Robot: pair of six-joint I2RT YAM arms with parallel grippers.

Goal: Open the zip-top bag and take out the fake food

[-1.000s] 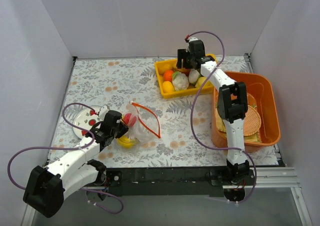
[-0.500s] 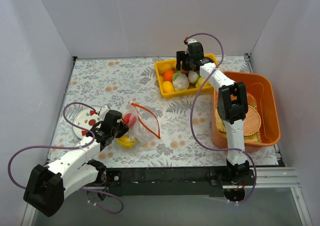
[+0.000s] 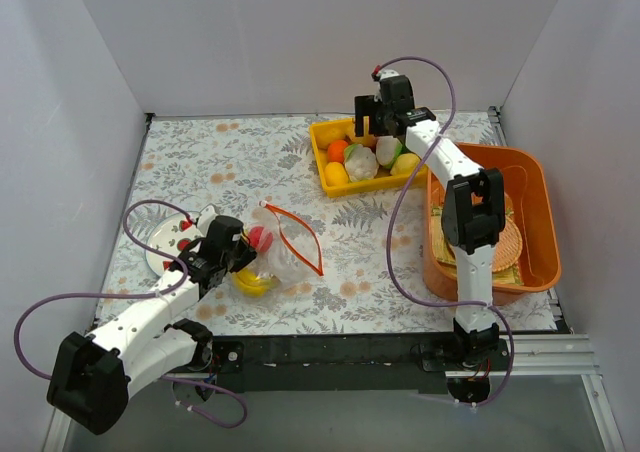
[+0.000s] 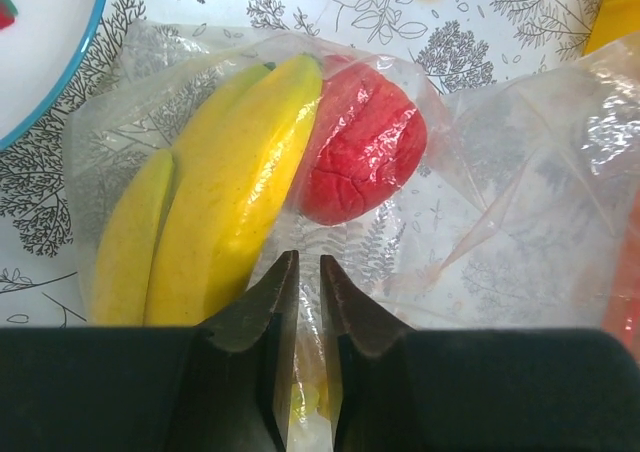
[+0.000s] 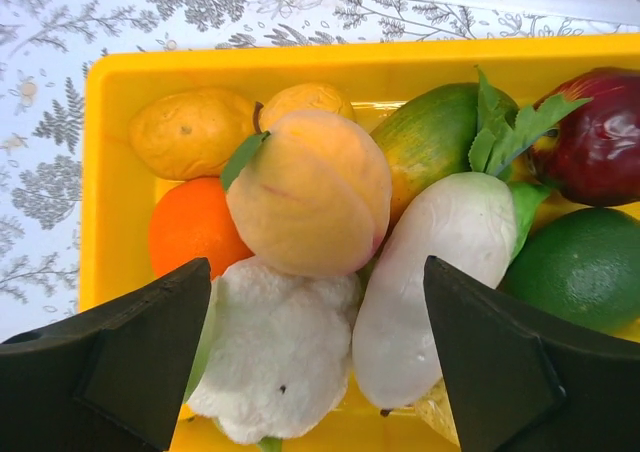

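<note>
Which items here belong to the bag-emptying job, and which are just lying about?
Job: zip-top bag, under the left tool; banana bunch and red fruit inside it; yellow tray under the open right tool, likely the drop-off.
Lying about: orange tub, woven mat in it, plate.

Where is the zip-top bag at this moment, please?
In the top view, the zip-top bag lies at the front left, just right of the plate, under the left gripper, with a banana bunch and red fruit inside.

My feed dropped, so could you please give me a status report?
Left claw slightly open over zip-top bag. Right claw open over yellow tray. Banana bunch, red fruit inside bag.
</note>
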